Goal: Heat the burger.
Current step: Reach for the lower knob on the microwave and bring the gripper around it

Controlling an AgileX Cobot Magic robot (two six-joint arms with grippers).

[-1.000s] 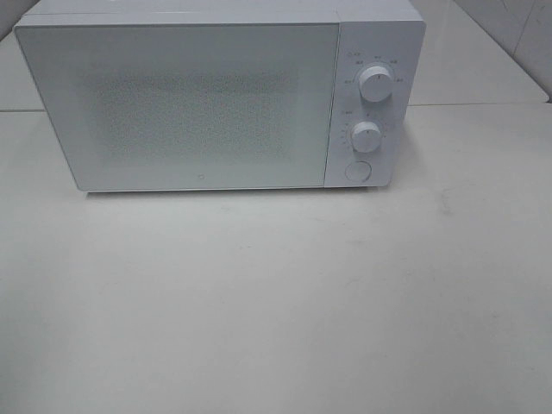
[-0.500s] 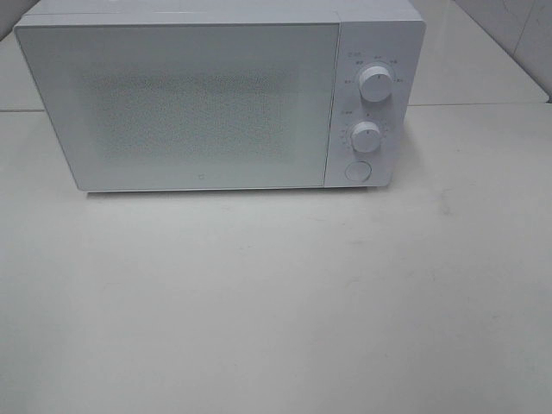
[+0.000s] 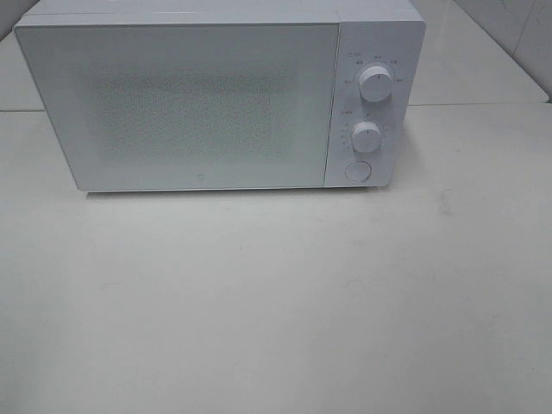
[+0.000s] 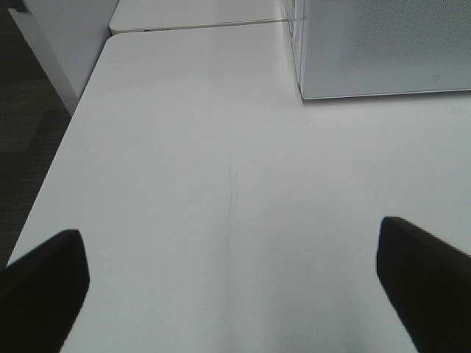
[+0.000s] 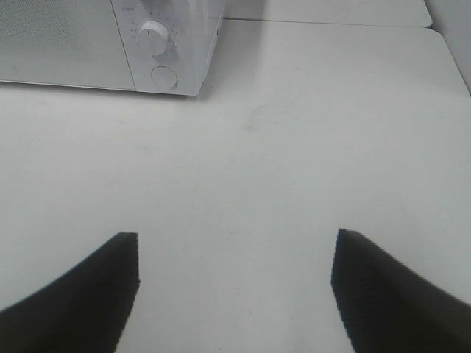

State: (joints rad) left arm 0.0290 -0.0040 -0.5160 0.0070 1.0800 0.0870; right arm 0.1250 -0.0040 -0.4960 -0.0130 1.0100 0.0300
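- Change over the last second: none seen. The microwave [image 3: 216, 103] sits as before at the far edge of the desk [image 3: 276, 302], its door [image 3: 172, 103] shut. The upper dial [image 3: 376, 84] and lower dial [image 3: 366, 136] look unmoved.
- Reading: no step is in hand, so heating looks stalled or not begun.
- The left gripper [image 4: 235, 287] has its fingers spread wide over bare desk toward the left edge, with nothing between them.
- The right gripper [image 5: 235, 294] has its fingers apart and empty, on the near side of the round button [image 5: 163, 76].
- The burger shows in no view and is not on the visible desk.
- Container: the microwave is the only one. Its speckled window shows nothing, so its contents cannot be told.
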